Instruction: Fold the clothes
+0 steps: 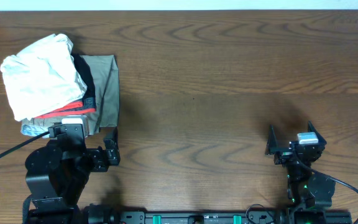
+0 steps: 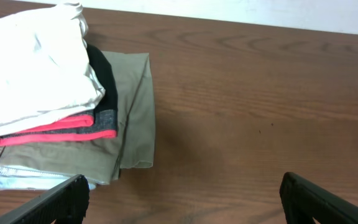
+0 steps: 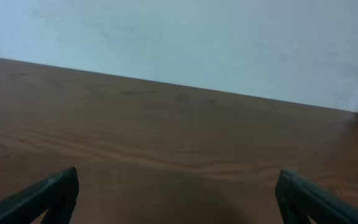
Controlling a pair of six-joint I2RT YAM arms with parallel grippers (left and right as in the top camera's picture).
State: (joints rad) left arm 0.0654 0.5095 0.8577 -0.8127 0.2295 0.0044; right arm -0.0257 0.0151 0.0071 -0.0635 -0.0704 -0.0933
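Observation:
A stack of folded clothes [image 1: 61,87] lies at the table's far left. A white garment [image 1: 39,78] is on top, over a black one, a red-edged one [image 1: 73,111] and an olive one [image 1: 104,87]. The stack also shows in the left wrist view [image 2: 55,106], with a pale blue piece [image 2: 135,112] at the bottom. My left gripper [image 1: 104,149] is open and empty, just in front of the stack; its fingers [image 2: 182,199] frame bare wood. My right gripper [image 1: 291,146] is open and empty at the front right; its fingers [image 3: 176,193] frame bare table.
The wooden table [image 1: 229,74] stretches wide between the two arms. A pale wall [image 3: 179,37] stands behind the table's far edge. A black cable [image 1: 5,152] trails from the left arm at the front left.

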